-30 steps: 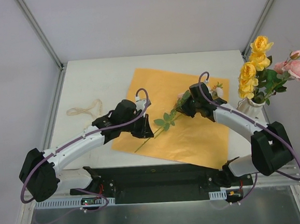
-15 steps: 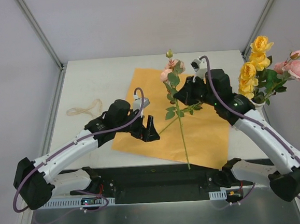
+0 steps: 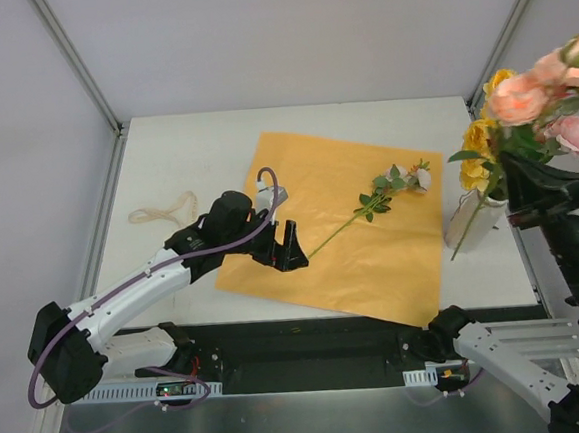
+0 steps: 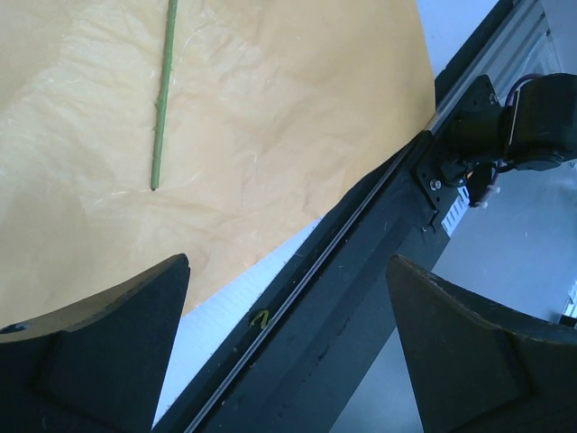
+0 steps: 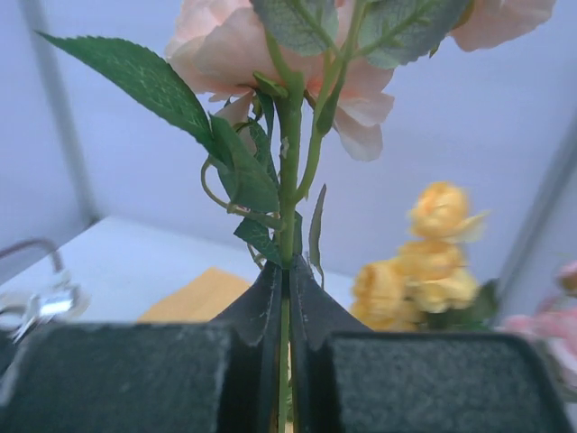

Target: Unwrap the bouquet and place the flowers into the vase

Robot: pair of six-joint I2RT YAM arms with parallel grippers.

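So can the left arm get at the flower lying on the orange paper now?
Probably yes. The left gripper is open beside the bare end of the flower, nothing lies between them on the orange paper, and the right gripper is away by the vase, holding a pink rose.

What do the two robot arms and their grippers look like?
The left arm and the right arm have white links and bulky black joints. A thin purple cable runs along the left one. The left gripper and the right gripper each have two broad, matte black fingers.

Pale grey walls (image 3: 285,36), white table (image 3: 194,144), metal posts (image 3: 77,63)
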